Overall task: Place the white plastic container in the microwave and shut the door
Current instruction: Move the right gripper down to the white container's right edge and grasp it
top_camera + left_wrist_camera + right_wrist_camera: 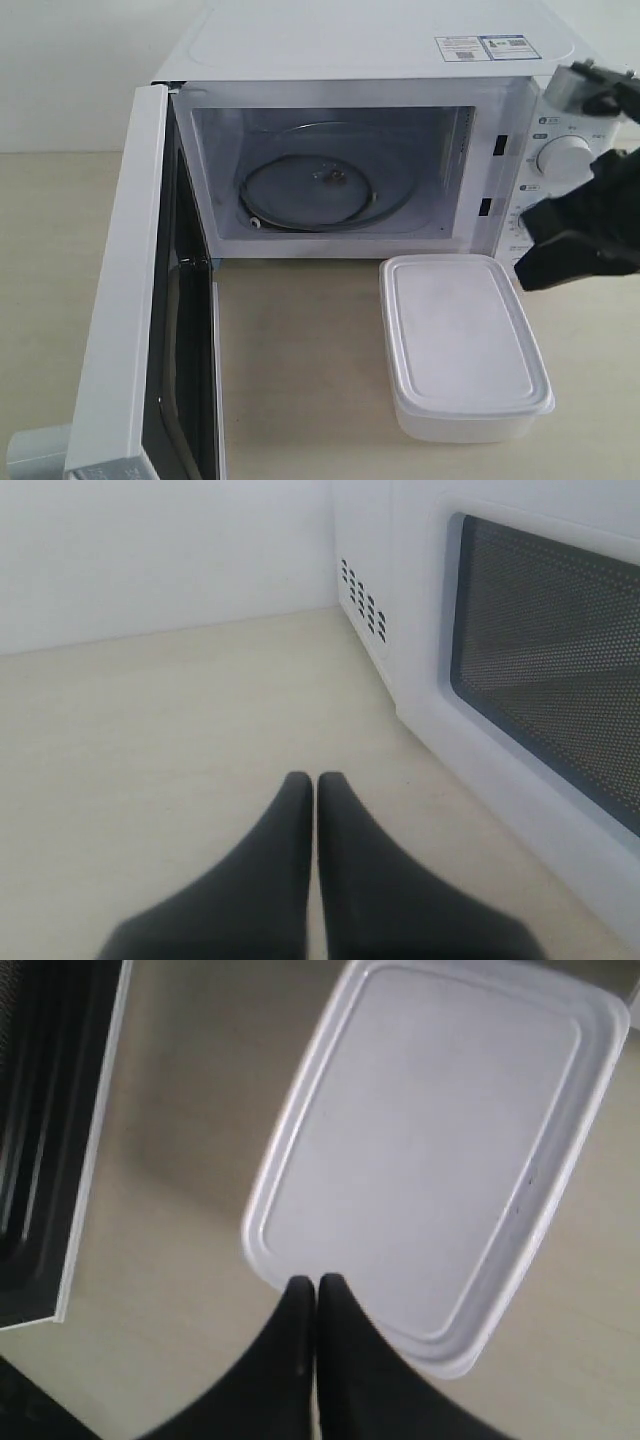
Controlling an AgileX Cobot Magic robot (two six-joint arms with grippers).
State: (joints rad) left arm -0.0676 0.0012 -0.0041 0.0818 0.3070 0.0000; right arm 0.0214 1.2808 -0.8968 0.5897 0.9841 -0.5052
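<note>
Exterior view, 12 o'clock: white microwave (370,40), stickers (487,47) on top toward 1 o'clock. Cavity facing camera, glass turntable (325,190) on its floor. Round white dial (563,157) on control panel at 2 o'clock, second dial below it partly hidden behind arm.

Door (120,300) at 8 o'clock, hinged on left side, swung fully open, edge-on to camera, black inner face turned toward cavity side.

White plastic container (465,345) at 5 o'clock, flat on beige table (300,400), lid on, outside cavity, just in front of microwave's lower right corner. Long side running away from camera. Label not visible.

Right gripper (530,275) at 3 o'clock, black, in front of control panel, up and to the right of container. In right wrist view: right gripper (316,1285) with fingers pressed together, nothing between them, tips over container (430,1150) rim at one short end. Contact with lid: cannot tell.

Left gripper (316,780) in left wrist view only: black fingers shut tight against each other, empty, above bare table (150,760), near outer face of door (560,660) with its dark mesh window. Vent slots (362,600) on microwave side wall beyond.

Grey part at 7 o'clock corner of exterior view, cut off, not identifiable.
</note>
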